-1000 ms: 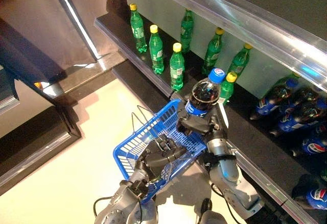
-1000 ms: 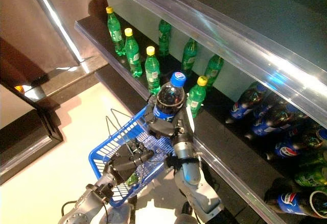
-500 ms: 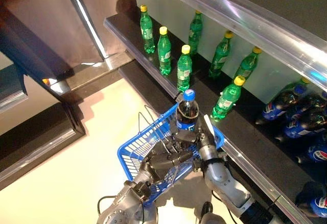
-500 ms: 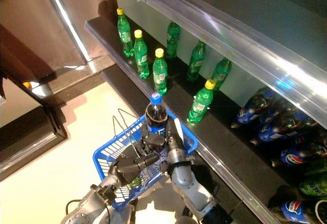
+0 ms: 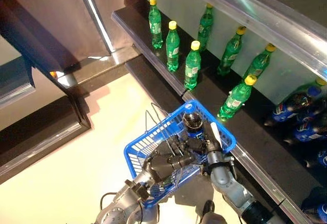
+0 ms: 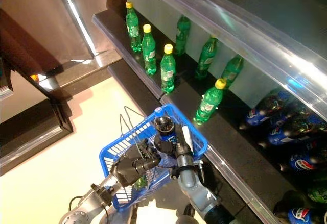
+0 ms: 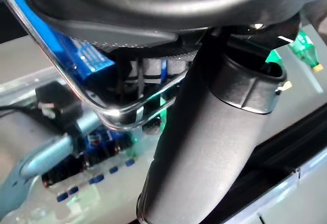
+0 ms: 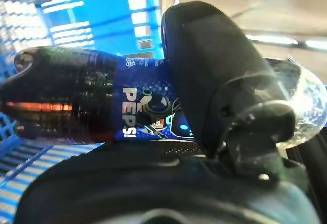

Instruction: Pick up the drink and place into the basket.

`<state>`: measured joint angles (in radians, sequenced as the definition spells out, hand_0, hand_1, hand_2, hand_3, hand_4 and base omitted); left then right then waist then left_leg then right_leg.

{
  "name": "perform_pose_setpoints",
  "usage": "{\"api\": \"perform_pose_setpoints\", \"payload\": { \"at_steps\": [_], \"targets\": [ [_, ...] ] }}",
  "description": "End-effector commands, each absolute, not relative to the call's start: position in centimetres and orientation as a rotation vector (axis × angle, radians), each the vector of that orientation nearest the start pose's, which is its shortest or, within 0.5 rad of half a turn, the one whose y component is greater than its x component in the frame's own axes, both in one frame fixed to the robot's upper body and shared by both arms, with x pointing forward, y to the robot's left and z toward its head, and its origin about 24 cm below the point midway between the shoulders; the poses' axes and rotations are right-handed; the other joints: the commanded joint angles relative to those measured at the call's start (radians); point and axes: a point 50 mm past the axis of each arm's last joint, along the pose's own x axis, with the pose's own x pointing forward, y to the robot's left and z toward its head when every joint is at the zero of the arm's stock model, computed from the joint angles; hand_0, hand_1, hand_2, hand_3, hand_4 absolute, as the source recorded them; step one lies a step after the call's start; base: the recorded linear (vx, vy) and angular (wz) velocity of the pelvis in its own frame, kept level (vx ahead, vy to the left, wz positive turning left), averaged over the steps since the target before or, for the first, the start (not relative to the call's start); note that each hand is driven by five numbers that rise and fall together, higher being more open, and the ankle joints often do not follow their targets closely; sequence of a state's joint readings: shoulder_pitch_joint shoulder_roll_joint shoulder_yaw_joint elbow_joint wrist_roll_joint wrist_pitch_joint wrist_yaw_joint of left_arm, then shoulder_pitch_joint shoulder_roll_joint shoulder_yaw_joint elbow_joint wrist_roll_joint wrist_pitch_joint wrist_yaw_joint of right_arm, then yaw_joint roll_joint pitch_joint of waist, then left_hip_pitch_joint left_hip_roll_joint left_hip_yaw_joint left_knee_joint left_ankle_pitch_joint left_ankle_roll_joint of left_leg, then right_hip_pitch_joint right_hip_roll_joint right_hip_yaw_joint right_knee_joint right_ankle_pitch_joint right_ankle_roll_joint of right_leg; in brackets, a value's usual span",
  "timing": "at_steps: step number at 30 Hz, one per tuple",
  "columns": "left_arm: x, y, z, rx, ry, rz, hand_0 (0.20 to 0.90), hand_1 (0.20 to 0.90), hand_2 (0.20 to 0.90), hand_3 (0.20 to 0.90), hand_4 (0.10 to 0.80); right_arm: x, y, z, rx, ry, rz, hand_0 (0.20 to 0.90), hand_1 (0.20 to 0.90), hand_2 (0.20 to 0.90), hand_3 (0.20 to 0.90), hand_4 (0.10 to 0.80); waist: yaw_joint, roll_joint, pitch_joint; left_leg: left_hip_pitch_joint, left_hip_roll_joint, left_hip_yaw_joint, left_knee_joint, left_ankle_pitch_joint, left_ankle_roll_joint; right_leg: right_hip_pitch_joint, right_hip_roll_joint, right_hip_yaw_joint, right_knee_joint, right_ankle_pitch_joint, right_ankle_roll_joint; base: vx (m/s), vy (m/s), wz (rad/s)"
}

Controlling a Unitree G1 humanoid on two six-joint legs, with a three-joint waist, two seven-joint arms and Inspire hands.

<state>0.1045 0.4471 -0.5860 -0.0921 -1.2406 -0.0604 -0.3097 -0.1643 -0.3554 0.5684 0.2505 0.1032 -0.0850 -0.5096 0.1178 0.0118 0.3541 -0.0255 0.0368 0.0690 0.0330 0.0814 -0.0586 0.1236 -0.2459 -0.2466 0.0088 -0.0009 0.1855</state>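
Observation:
A dark cola bottle with a blue cap and blue label stands upright inside the blue wire basket, near its far corner. My right hand is shut on the bottle's middle. In the right wrist view the thumb curls over the cola bottle, with blue mesh behind it. My left hand holds the basket by its wire handle. The left wrist view shows the chrome basket handle running under its curled fingers.
Along the black shelf to the right, green bottles with yellow caps stand in two rows. Several cola bottles lie further right. Something green shows low in the basket. Cream floor lies to the left.
My right hand has come down with the cola bottle, from above the basket's rim to inside it. The left hand still holds the basket. The whole picture has shifted.

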Motion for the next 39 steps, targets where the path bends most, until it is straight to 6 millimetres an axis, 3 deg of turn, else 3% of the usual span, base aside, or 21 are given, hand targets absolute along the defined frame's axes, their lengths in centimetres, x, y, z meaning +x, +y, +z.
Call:
{"api": "perform_pose_setpoints", "payload": {
  "at_steps": [1, 6, 12, 28, 39],
  "targets": [
    [18.0, 5.4, 14.1, -1.030, -0.329, -1.278, 0.300, 0.300, 0.300, 0.200, 0.100, 28.2, -9.2, 7.5, -0.330, -0.338, 0.127, 0.300, 0.300, 0.300, 0.200, 0.100, 0.023, 0.011, -0.091, -0.040, -0.008, -0.053, 0.148, -0.102, -0.041, -0.102, -0.022, 0.032, 0.080, 0.064, 0.010, -0.066, -0.004, 0.02],
    [18.1, 4.8, 14.4, -1.019, -0.321, -1.345, 0.300, 0.300, 0.300, 0.200, 0.100, 29.6, -9.1, 6.2, -0.498, -0.225, 0.231, 0.300, 0.300, 0.300, 0.200, 0.100, 0.032, 0.009, -0.057, -0.067, -0.014, -0.066, 0.165, -0.102, -0.044, -0.119, -0.031, 0.027, 0.090, 0.068, 0.014, -0.044, -0.016, 0.11],
    [18.6, 4.1, 14.6, -0.996, -0.283, -1.418, 0.300, 0.300, 0.300, 0.200, 0.100, 30.8, -9.3, 2.8, -0.810, 0.049, 0.477, 0.300, 0.300, 0.300, 0.200, 0.100, 0.066, -0.010, -0.005, -0.112, -0.018, -0.087, 0.201, -0.102, -0.048, -0.138, -0.044, 0.009, 0.105, 0.077, 0.024, -0.036, -0.077, 0.06],
    [18.2, 2.2, 14.2, -0.947, -0.133, -1.523, 0.300, 0.300, 0.300, 0.200, 0.100, 31.5, -6.1, 0.3, -1.277, 0.194, 0.912, 0.300, 0.300, 0.300, 0.200, 0.100, 0.156, -0.038, 0.043, -0.171, -0.025, -0.153, 0.246, -0.101, -0.044, -0.140, -0.038, -0.018, 0.099, 0.099, 0.039, 0.022, -0.087, 0.11],
    [18.2, 1.8, 15.0, -0.919, -0.127, -1.567, 0.300, 0.300, 0.300, 0.200, 0.100, 31.3, -7.9, -2.8, -1.348, 0.484, 0.958, 0.300, 0.300, 0.300, 0.200, 0.100, 0.192, -0.044, 0.060, -0.197, -0.024, -0.174, 0.252, -0.098, -0.044, -0.148, -0.035, -0.039, 0.098, 0.106, 0.040, 0.028, -0.054, 0.11]
  ]
}}
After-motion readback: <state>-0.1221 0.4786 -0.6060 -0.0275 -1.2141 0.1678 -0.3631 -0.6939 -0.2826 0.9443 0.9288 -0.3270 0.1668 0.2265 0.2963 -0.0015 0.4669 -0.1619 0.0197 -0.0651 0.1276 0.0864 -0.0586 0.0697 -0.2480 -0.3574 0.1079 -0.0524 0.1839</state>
